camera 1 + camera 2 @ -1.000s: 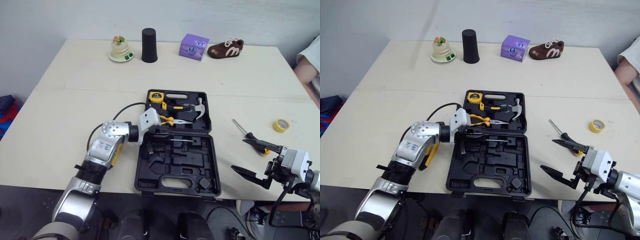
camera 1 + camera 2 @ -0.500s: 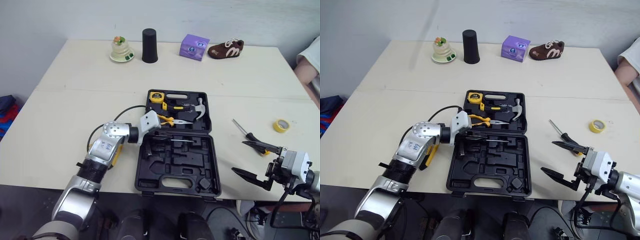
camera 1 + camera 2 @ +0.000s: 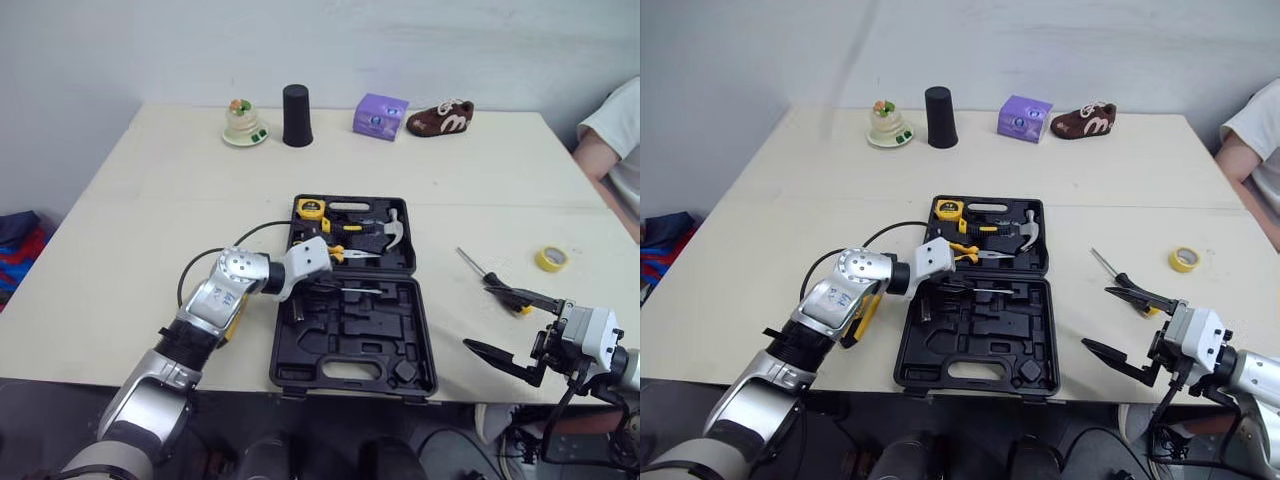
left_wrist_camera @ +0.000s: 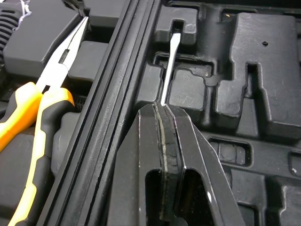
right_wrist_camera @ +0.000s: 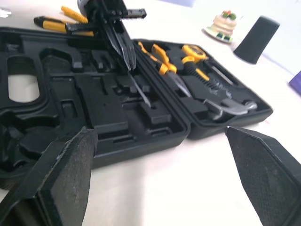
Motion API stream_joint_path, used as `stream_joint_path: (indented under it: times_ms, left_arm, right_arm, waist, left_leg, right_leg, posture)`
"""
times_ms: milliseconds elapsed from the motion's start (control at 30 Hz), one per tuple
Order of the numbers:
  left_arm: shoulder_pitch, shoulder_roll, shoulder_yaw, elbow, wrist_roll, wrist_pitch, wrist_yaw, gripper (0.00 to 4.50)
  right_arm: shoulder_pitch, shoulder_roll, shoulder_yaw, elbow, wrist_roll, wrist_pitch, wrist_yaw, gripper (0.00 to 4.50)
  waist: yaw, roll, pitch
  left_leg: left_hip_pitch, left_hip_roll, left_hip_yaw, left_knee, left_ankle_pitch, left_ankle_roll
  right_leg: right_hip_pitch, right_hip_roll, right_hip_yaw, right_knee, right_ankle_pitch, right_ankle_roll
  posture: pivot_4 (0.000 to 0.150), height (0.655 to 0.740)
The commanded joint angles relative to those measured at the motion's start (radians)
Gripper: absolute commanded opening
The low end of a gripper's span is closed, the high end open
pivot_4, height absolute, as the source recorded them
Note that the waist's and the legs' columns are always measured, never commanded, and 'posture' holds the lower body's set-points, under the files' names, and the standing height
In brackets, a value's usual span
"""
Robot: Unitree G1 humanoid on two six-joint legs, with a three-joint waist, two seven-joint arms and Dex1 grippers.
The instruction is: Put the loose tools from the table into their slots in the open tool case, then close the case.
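Note:
The black tool case (image 3: 352,345) lies open mid-table. Its far half holds a tape measure (image 3: 311,209), yellow-handled pliers (image 3: 340,254) and a hammer (image 3: 385,228). My left gripper (image 4: 165,109) is over the near half by the hinge. It is shut on nothing, pressing down on a screwdriver that lies along a moulded slot. A loose screwdriver (image 3: 487,277) with a black-and-yellow handle lies on the table right of the case. My right gripper (image 3: 508,324) stands wide open just beyond its handle, holding nothing. A yellow-and-black tool (image 3: 232,316) lies under my left forearm.
A yellow tape roll (image 3: 551,259) sits far right. Along the back edge stand a small cake dish (image 3: 243,124), a black cup (image 3: 296,102), a purple box (image 3: 380,103) and a brown shoe (image 3: 447,117). A person's sleeve and arm (image 3: 612,140) show at the right edge.
The head camera has shifted. My left gripper has edged slightly right, from the case's left rim over the hinge, still shut on nothing. The right gripper stays open in place.

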Motion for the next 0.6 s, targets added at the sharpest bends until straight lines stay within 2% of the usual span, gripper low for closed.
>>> stream_joint_path:
  times_ms: [33,100,233,300,367,467,533,600]
  left_arm:
    - [0.052,-0.001,0.021,0.057,-0.012,-0.038,-0.006,0.03]
    - [0.039,-0.007,0.078,0.024,-0.059,-0.091,-0.016,0.03]
    - [0.007,0.006,0.233,-0.068,-0.193,-0.138,-0.031,0.03]
    - [0.021,0.066,0.337,-0.122,-0.273,-0.106,-0.054,0.67]
    - [0.067,0.168,0.418,-0.149,-0.302,-0.109,-0.093,1.4]
    - [0.155,0.29,0.541,-0.127,-0.309,-0.109,-0.067,2.79]
    - [0.263,0.374,0.668,-0.086,-0.306,-0.14,-0.052,3.76]
    - [0.346,0.425,0.743,-0.065,-0.32,-0.128,-0.054,4.45]
  right_arm:
    - [-0.005,-0.002,-0.032,-0.031,0.007,0.001,-0.026,4.5]
    - [-0.005,-0.006,-0.049,-0.028,0.016,0.01,-0.041,4.5]
    - [0.014,-0.014,-0.113,-0.01,0.033,0.03,-0.071,4.5]
    - [0.041,-0.026,-0.177,0.027,0.033,0.027,-0.066,4.5]
    - [0.065,-0.031,-0.243,0.065,0.033,0.015,-0.07,4.5]
    - [0.103,-0.035,-0.333,0.143,0.017,-0.021,-0.077,4.5]
    - [0.121,-0.04,-0.411,0.267,-0.011,-0.078,-0.101,4.5]
    - [0.123,-0.043,-0.457,0.359,-0.023,-0.117,-0.121,4.5]
  waist:
    - [-0.001,0.004,-0.001]
    - [-0.001,0.007,-0.001]
    - [0.0,0.001,0.012]
    - [-0.001,0.0,0.012]
    - [-0.007,0.0,0.013]
    - [-0.018,0.0,0.013]
    - [-0.025,-0.001,0.015]
    - [-0.028,-0.004,0.018]
  left_leg:
    - [0.0,0.0,0.0,-0.001,0.0,-0.001]
    - [-0.001,0.0,0.002,-0.002,0.002,0.001]
    - [-0.007,0.0,0.002,-0.005,0.009,-0.002]
    - [-0.013,0.0,0.002,-0.004,0.01,-0.002]
    - [-0.02,-0.001,0.003,-0.002,0.012,-0.001]
    - [-0.017,-0.002,0.006,-0.006,0.012,-0.001]
    - [-0.017,-0.003,0.007,-0.008,0.012,0.001]
    - [-0.017,-0.004,0.007,-0.009,0.01,0.002]
  right_leg:
    - [-0.001,0.0,0.001,0.0,0.0,0.0]
    - [-0.003,0.0,0.002,0.0,0.0,0.0]
    - [-0.009,0.0,0.002,0.0,0.0,-0.001]
    - [-0.016,0.001,0.002,0.002,0.0,-0.001]
    - [-0.023,0.002,0.001,0.005,0.0,-0.001]
    - [-0.022,0.005,-0.003,0.005,0.0,-0.001]
    - [-0.022,0.003,-0.005,0.002,0.0,0.0]
    - [-0.023,0.001,-0.005,0.001,0.0,0.0]
  posture:
    - [0.15,0.74]
    - [0.15,0.74]
    - [0.15,0.74]
    - [0.15,0.74]
    - [0.15,0.74]
    - [0.15,0.74]
    - [0.15,0.74]
    - [0.15,0.74]
